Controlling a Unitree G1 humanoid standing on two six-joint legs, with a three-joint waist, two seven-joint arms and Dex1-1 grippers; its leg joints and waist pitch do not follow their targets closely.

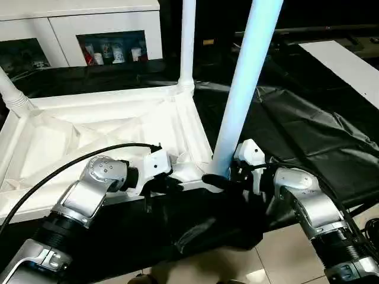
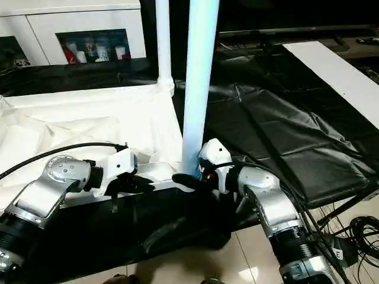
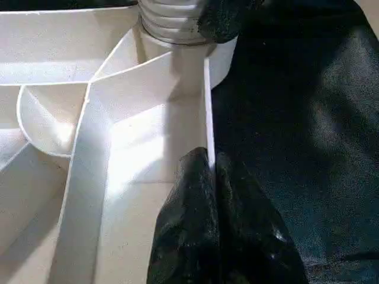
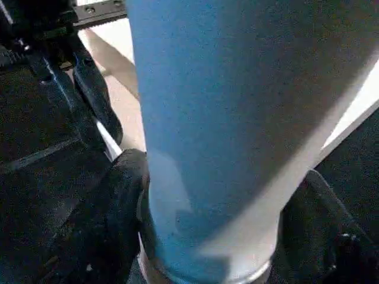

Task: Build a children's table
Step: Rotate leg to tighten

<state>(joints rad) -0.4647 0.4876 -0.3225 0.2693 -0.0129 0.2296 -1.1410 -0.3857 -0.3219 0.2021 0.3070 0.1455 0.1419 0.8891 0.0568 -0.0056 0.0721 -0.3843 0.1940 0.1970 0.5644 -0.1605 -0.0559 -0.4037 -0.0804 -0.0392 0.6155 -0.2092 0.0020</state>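
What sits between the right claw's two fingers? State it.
The near leg, standing in the tabletop corner socket; the right claw brackets its base, seen in the right wrist view.

Place: a robot test room or lab, fitted out a little like a home.
Work surface: a table [image 1: 331,148] draped in creased black sheeting, not bare furniture.
Furniture: a white cabinet [image 1: 77,23] with glass doors stands behind, small bottles and jars on its shelf.
Floor: pale glossy tiles [image 2: 249,260].
Wiring: black cables [image 2: 355,231] lie loose on the floor beside the table's metal legs.
Far side: a long white board [image 1: 343,62] on the black cover.
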